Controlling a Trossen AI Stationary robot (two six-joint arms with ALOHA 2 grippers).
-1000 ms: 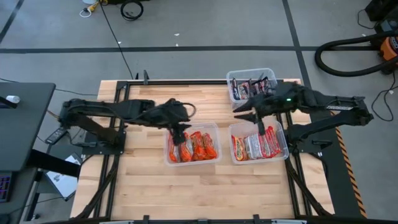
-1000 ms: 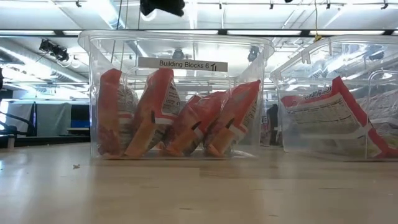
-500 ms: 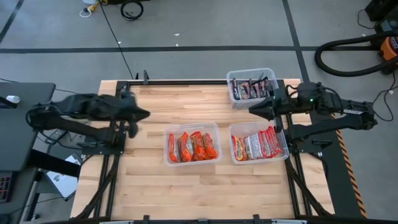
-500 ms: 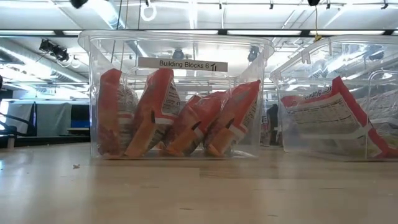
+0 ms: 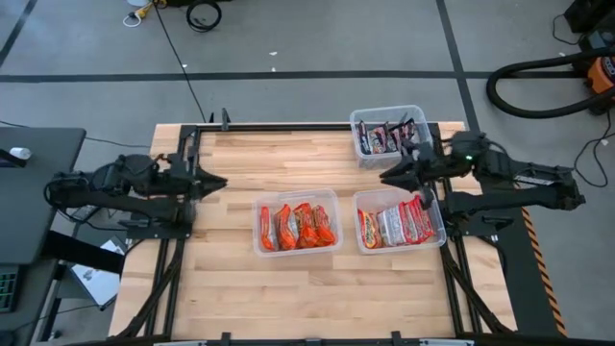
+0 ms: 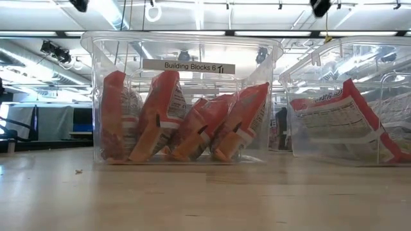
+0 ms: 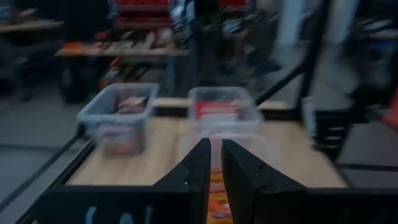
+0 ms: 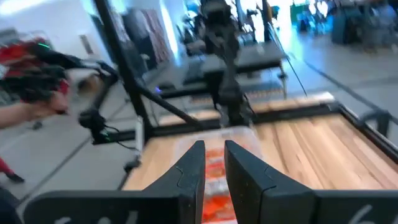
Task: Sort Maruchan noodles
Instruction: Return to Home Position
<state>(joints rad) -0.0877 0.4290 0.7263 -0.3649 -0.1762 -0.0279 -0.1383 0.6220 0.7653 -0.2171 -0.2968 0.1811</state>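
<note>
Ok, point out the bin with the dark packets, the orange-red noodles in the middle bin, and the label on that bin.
Dark-packet bin (image 5: 388, 110): high view, far rim.
Orange-red noodles (image 5: 300, 227): high view, middle of the row.
Bin label (image 6: 189, 66): low view, centre of the white strip.

On the table (image 5: 240, 159), the middle bin (image 5: 296, 193) holds a row of Maruchan noodles (image 5: 298, 227) standing on edge. Just right of the middle bin sits a second bin (image 5: 399, 191), also filled. Behind that, at the table's far edge, is a third bin (image 5: 389, 110).
</note>
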